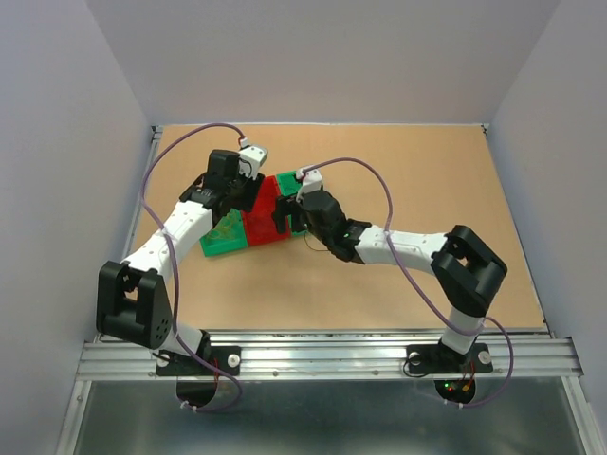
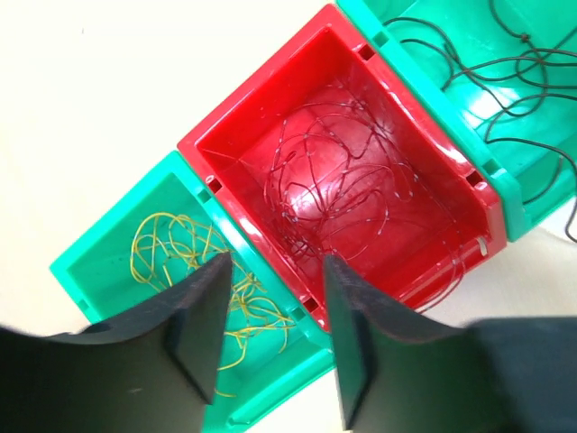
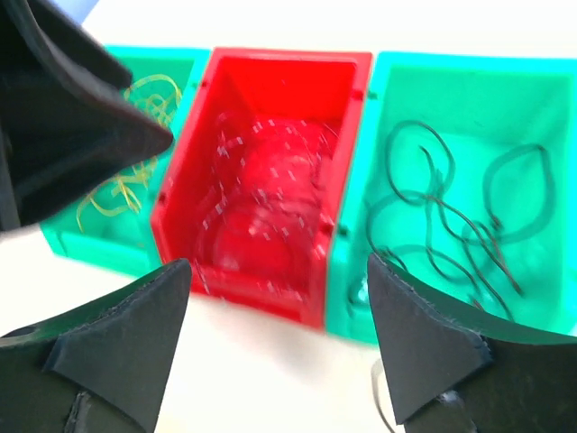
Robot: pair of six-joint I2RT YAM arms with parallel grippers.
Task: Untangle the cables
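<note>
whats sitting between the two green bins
The red bin, holding thin wires. The left wrist view shows it, flanked by the yellow-wire bin and the dark-wire bin.

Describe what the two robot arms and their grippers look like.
Both the left arm and right arm have white links with bulky black joints, and a thin purple cable loops along each. The left gripper and right gripper have matte black, wedge-shaped fingers.

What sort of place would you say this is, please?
Probably a robotics lab test cell: plain grey walls box in a brown table, two arms are bolted to a metal rail at its edge, and bins hold sorted cables.
</note>
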